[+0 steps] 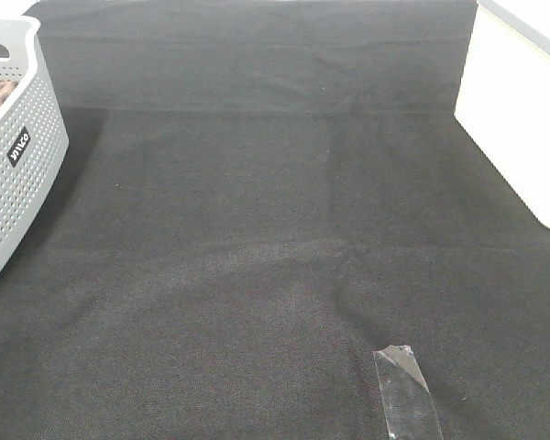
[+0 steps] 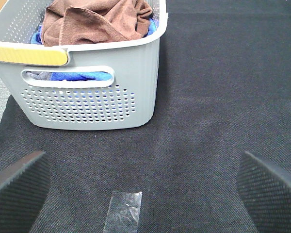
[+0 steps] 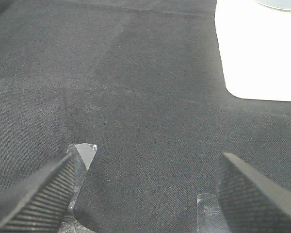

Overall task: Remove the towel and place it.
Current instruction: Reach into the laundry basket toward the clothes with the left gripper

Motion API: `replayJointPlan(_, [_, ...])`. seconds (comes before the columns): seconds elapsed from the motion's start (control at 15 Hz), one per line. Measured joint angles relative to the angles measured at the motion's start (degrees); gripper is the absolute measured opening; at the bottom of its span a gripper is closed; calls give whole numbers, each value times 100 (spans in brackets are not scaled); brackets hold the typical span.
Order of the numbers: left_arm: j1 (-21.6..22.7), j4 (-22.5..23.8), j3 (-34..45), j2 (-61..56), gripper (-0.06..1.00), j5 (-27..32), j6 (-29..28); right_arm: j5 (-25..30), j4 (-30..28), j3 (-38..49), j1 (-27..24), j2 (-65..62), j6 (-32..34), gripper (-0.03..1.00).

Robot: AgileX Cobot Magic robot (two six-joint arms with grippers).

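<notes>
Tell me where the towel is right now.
The brown towel lies bunched inside the grey basket, on top of a blue cloth, at the far left edge of the high view.

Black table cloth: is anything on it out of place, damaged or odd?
Yes. A strip of clear sticky tape lies on the black woven table cloth, low and right in the exterior high view. Its far end looks ragged and slightly lifted. The cloth also has soft creases near the middle. Nothing is spilled.

left hand [image 2: 142, 155], right hand [image 3: 146, 157] — spread wide
</notes>
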Motion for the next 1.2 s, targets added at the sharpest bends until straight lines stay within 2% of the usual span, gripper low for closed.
replayJointPlan(1.2, [0,0,0,0,99,0,0,0,0,0,0,0,0,76])
